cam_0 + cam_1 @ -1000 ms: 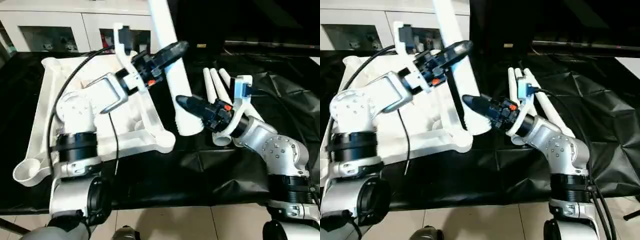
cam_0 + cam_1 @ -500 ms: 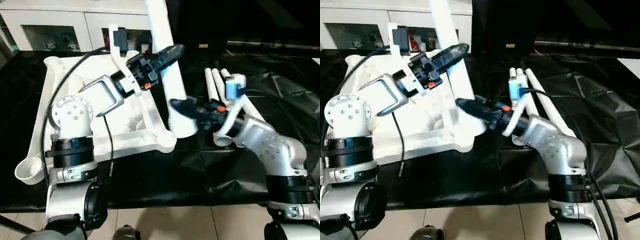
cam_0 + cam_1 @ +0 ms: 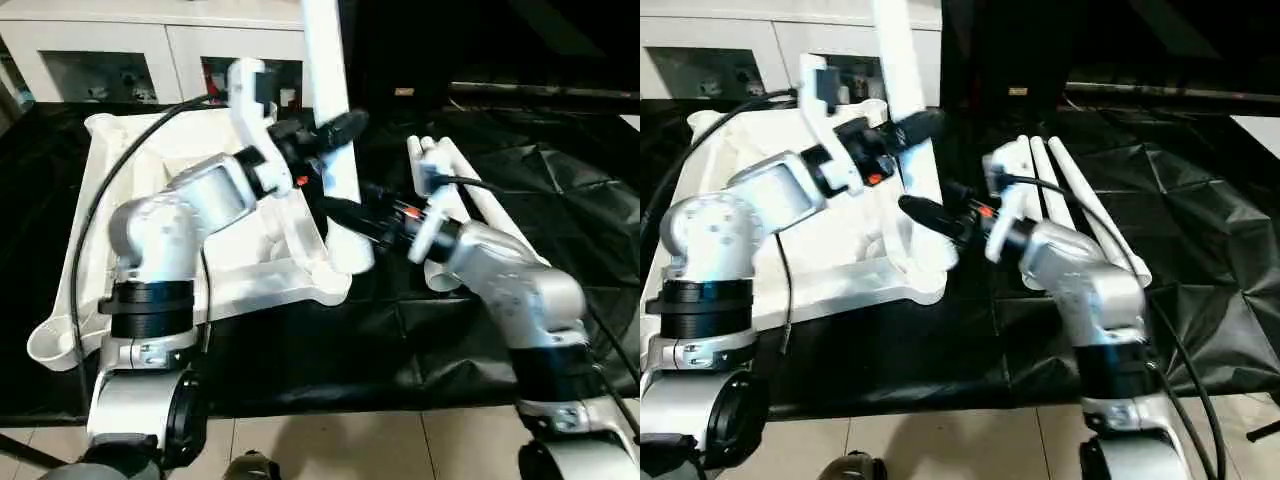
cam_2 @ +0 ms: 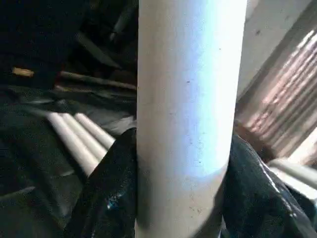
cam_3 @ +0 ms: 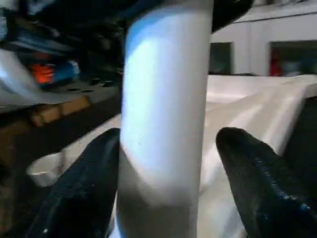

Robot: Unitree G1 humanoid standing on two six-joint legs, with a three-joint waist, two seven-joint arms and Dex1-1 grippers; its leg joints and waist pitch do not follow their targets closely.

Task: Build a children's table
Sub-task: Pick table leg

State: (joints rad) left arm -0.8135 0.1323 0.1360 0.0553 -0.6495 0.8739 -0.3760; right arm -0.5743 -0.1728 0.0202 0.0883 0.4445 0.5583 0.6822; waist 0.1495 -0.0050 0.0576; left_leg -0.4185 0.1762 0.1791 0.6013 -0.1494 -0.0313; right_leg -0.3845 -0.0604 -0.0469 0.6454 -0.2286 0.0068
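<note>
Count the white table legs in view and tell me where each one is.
4. One leg stands upright near the tabletop's corner, gripped by the left claw, right claw around it lower down. Three spare legs lie side by side on the black cloth.

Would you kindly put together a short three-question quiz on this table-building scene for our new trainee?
1. True or false: the left gripper is shut on the upright leg.
2. How many spare legs lie on the black cloth beside the robot's right arm?
3. Multiple choice: in the right wrist view, how do the right gripper jaws stand about the upright leg? A) one finger stands clear of it; B) both clamp it hard; C) shut below it.

Key: 1 true; 2 three; 3 A. The tabletop lies underside up, and the upright leg's foot is near its corner socket.
</note>
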